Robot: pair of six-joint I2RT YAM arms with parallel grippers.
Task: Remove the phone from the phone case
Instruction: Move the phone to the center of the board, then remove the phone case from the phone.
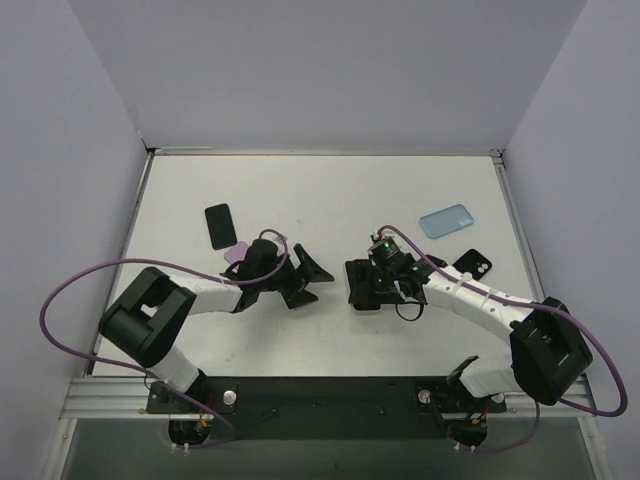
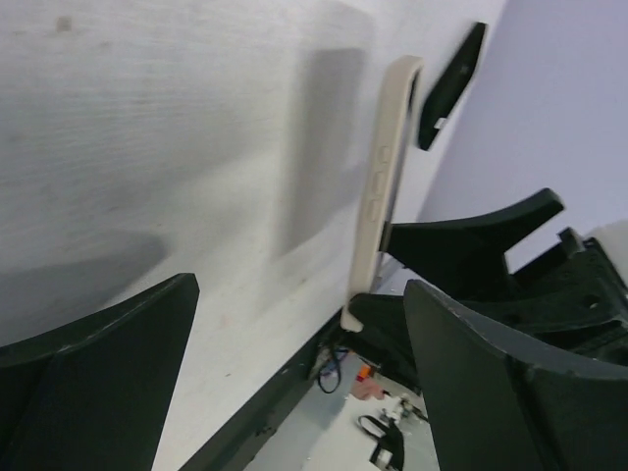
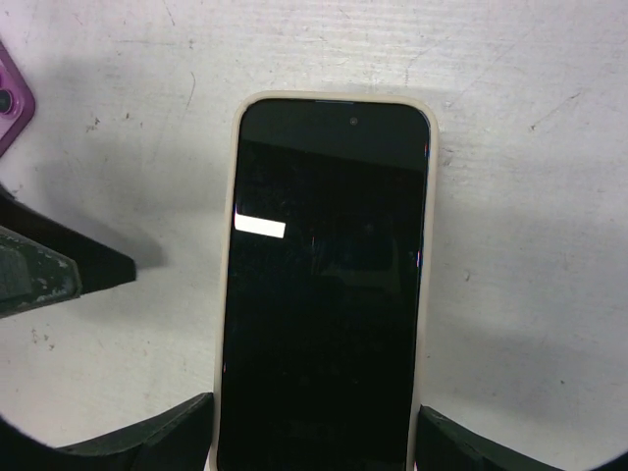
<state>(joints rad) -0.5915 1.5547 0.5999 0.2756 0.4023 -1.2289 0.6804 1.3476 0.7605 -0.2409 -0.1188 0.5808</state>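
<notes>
A phone with a black screen sits in a cream case (image 3: 322, 294). My right gripper (image 3: 314, 432) is shut on its lower end, one finger on each long edge of the case, and holds it a little above the table. In the top view the right gripper (image 1: 365, 288) is at mid table. My left gripper (image 1: 308, 282) is just to its left, open and empty. In the left wrist view the cased phone (image 2: 381, 196) shows edge-on beyond the open left gripper (image 2: 294, 392), apart from both fingers.
A purple case (image 1: 237, 253) lies by the left wrist and shows in the right wrist view (image 3: 10, 108). A black phone (image 1: 220, 225) lies at the left, a light blue case (image 1: 447, 220) at the back right, and a black case (image 1: 472, 264) beside the right arm.
</notes>
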